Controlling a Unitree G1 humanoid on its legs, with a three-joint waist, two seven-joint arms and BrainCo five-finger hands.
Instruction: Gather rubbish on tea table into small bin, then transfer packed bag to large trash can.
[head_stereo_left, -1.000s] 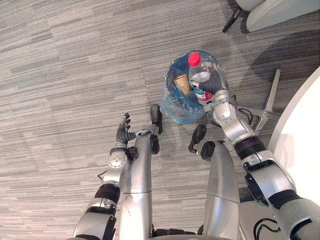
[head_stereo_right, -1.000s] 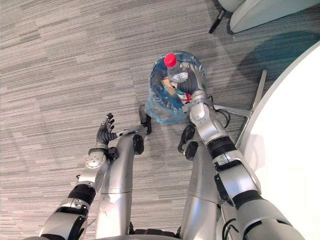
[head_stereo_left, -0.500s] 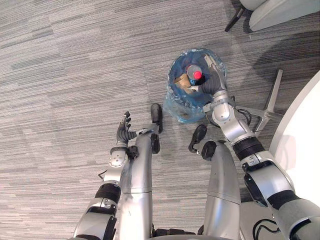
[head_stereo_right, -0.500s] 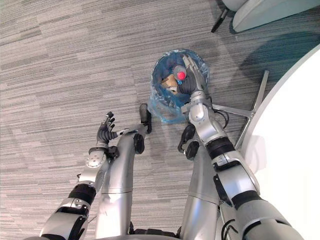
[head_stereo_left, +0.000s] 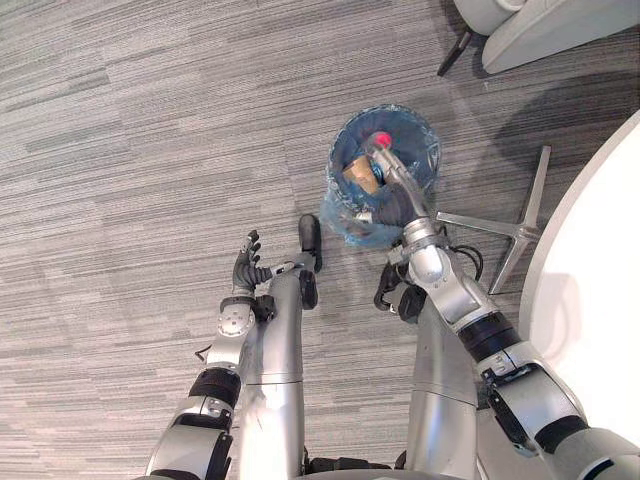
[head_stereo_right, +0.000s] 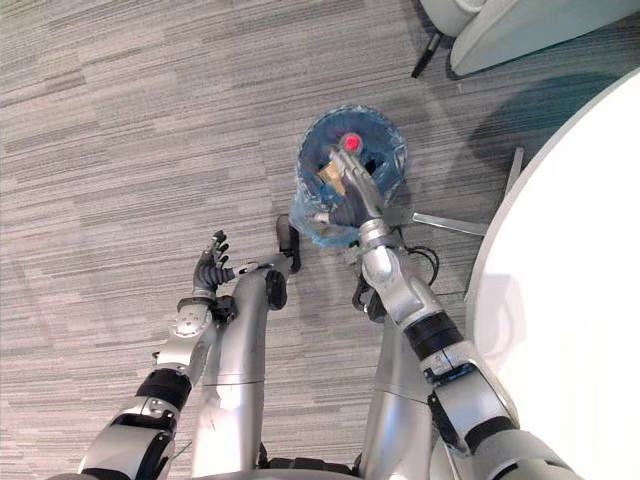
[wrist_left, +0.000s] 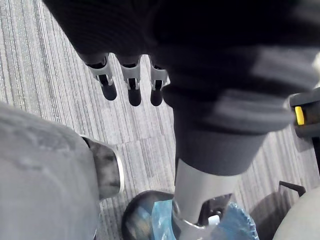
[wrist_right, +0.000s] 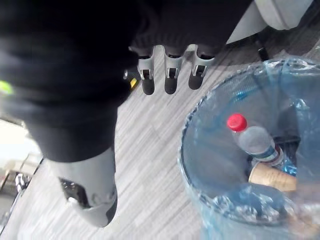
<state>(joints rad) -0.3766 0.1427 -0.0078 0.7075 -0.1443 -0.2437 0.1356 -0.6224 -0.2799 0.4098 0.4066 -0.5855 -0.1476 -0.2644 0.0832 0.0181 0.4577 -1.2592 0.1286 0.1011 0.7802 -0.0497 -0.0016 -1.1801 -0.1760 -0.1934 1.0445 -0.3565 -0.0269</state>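
1. A second ago the right hand (head_stereo_left: 398, 203) held the plastic bottle (wrist_right: 256, 142) upright over the small bin (head_stereo_left: 343, 212). Now the bottle lies inside, red cap up, resting against a paper cup (wrist_right: 273, 177).
2. I judge this piece of rubbish delivered. What is left on the white tea table (head_stereo_left: 600, 270) at the right cannot be seen from here.
3. The right hand has let go and pulled back to the bin's near rim. Its fingers are straight and spread, holding nothing and reaching out over the blue bag (wrist_right: 200, 150) that lines the bin.
4. The left hand (head_stereo_left: 247, 263) hangs over the carpet, well left of the bin, with its fingers loose and empty.
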